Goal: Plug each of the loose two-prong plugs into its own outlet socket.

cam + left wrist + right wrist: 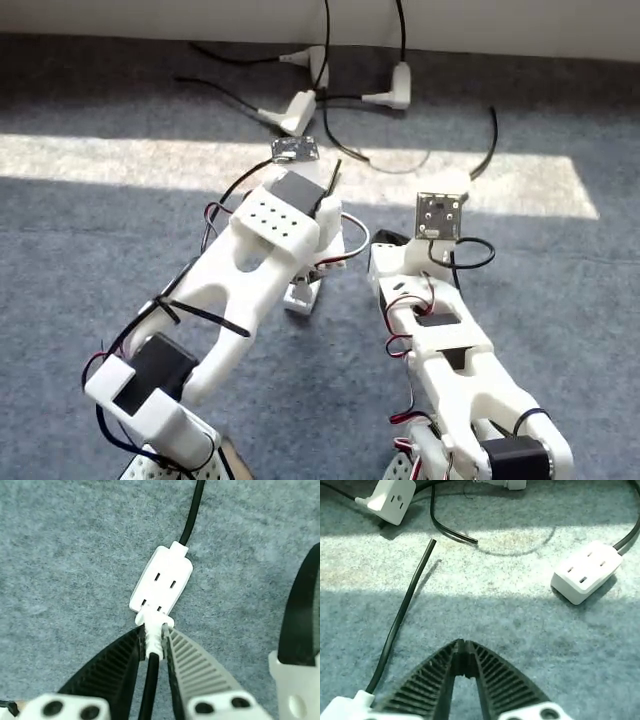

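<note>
- The left gripper is clamped on a white plug, set against an outlet block's end slots.
- The right gripper is closed on nothing near a second outlet block.

White printed shells form the left arm and right arm, with black servos, red-black wires and cable ties; ribbed fingers, black and grey.

Left hand is clamped tight on a plug, while right hand hangs closed, fingertips touching.
</note>
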`<state>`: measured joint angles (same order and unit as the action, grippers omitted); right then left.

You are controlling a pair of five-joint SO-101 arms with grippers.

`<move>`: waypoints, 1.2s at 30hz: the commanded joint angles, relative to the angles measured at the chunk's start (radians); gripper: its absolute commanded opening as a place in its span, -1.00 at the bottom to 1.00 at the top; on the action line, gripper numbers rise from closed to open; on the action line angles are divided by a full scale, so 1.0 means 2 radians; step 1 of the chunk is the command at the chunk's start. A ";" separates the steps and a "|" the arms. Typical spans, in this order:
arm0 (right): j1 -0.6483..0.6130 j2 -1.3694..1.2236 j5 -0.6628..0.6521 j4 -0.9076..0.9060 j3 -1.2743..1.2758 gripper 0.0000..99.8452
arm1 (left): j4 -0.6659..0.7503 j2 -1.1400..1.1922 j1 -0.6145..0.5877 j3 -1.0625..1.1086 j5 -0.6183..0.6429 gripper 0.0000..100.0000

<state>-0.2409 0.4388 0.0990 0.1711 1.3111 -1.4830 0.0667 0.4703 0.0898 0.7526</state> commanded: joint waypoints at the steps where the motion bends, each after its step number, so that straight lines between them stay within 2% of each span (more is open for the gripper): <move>1: 0.006 0.005 0.006 0.010 -0.009 -0.99 | -0.008 0.000 0.002 -0.019 0.005 -0.99; 10: 0.006 0.005 0.006 0.010 -0.009 -0.99 | -0.011 0.000 -0.046 -0.019 0.005 -0.99; 22: 0.007 0.005 0.006 0.010 -0.009 -0.99 | -0.008 0.007 -0.016 -0.013 0.002 -0.99; 27: 0.007 0.005 0.006 0.010 -0.008 -0.99 | -0.007 0.064 -0.014 -0.024 0.002 -0.99; 36: 0.007 0.006 0.006 0.010 -0.007 -0.99 | -0.011 0.192 -0.025 -0.108 0.003 -0.99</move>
<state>-0.2378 0.4388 0.1005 0.1711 1.3111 -1.5029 0.3567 0.4304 -0.0499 0.7587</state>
